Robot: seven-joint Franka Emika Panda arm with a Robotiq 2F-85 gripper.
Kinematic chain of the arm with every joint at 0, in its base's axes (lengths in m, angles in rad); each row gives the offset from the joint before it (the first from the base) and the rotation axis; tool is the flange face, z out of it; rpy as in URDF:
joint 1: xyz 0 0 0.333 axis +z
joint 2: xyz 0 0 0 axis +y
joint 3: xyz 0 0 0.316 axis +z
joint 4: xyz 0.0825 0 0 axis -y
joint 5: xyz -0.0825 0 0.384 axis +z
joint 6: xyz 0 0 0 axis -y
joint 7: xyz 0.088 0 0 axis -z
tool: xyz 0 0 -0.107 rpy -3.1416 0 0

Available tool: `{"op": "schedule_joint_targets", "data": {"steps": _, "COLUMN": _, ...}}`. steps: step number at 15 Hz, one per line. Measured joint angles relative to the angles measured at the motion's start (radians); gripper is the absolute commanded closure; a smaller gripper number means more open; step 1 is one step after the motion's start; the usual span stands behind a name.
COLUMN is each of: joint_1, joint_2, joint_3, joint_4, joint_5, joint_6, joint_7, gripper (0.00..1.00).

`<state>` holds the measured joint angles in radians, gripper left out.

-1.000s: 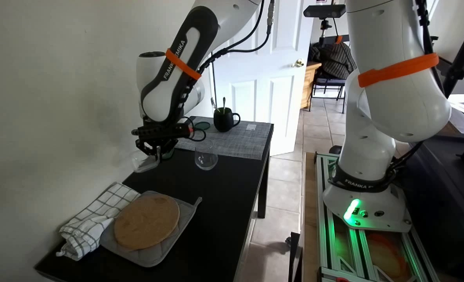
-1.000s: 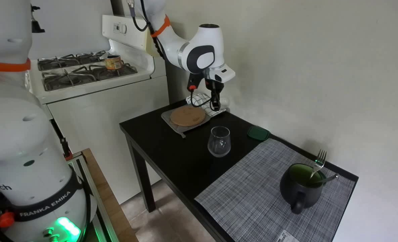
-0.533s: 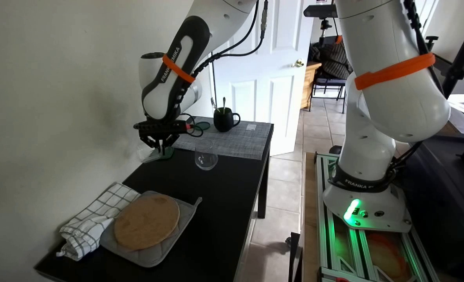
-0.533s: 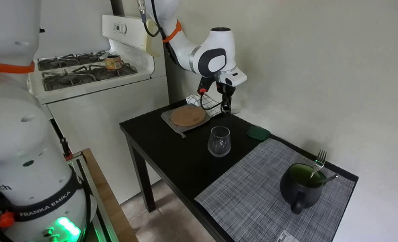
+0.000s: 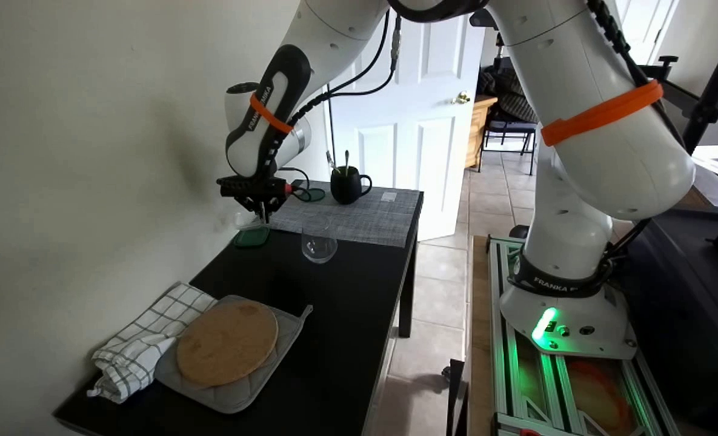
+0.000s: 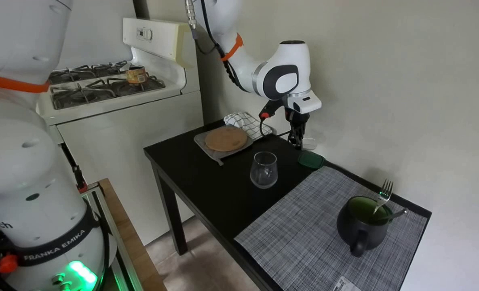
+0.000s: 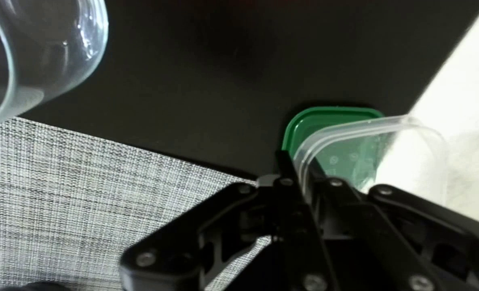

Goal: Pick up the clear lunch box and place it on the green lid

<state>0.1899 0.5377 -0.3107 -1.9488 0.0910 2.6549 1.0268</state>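
My gripper is shut on one wall of the clear lunch box. One finger stands on each side of the wall. The gripper holds the box in the air close to the wall; the box also shows faintly in an exterior view. The small flat green lid lies on the black table by the wall, just below the box. In the wrist view the box overlaps much of the lid and reaches past the table's edge. The lid is unobstructed in an exterior view.
A stemless clear glass stands near the lid. A grey woven mat bears a dark mug with cutlery. A tan round disc on a grey pad and a checked towel lie at the table's far end.
My gripper has carried the box along the wall toward the mat and somewhat lower, from beyond the lid to just above it. The box looks more level. The grip has not changed.
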Motion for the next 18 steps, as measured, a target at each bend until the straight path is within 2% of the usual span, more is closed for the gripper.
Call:
{"op": "schedule_joint_targets", "data": {"steps": 6, "joint_1": -0.011, "joint_2": 0.041, "joint_3": -0.018, "joint_4": 0.022, "joint_5": 0.019, "joint_6": -0.108, "joint_7": 0.109, "gripper": 0.98}}
{"op": "schedule_joint_targets", "data": {"steps": 13, "joint_1": -0.1, "joint_2": 0.046, "joint_3": 0.069, "joint_4": 0.045, "joint_5": 0.17, "joint_6": -0.137, "joint_7": 0.133, "gripper": 0.98}}
{"op": "schedule_joint_targets", "data": {"steps": 18, "joint_1": -0.151, "joint_2": 0.057, "joint_3": 0.115, "joint_4": 0.064, "joint_5": 0.287, "joint_6": -0.104, "joint_7": 0.135, "gripper": 0.98}}
